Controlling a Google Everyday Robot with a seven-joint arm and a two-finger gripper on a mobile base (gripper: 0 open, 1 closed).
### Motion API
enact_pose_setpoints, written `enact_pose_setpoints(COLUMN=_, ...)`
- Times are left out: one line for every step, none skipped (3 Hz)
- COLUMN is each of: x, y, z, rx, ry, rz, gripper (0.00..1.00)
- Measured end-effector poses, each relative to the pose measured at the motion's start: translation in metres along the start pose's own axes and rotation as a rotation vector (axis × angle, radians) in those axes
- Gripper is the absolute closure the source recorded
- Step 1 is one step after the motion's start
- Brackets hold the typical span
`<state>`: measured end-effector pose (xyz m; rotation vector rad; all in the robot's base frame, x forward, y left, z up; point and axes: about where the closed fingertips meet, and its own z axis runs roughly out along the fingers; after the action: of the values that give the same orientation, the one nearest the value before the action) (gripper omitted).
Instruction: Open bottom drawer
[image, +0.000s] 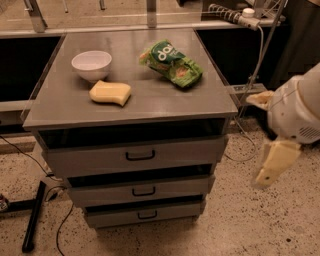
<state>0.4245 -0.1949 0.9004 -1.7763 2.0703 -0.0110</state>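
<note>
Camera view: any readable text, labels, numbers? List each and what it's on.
"pop": white logo on the green snack bag; the smaller print on it is too blurred to read.
None on the bowl, yellow sponge, bottom drawer, or the gripper hanging right of the cabinet.
</note>
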Motion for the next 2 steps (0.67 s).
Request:
enact_pose_setpoints(x=0.016, y=0.019, z=0.051, rx=0.010, ry=-0.069, rz=-0.038, gripper=0.00)
enact_pose_setpoints(x=0.038, y=0.031, z=0.108, rx=0.013, ry=-0.110, rz=-0.027, gripper=0.00)
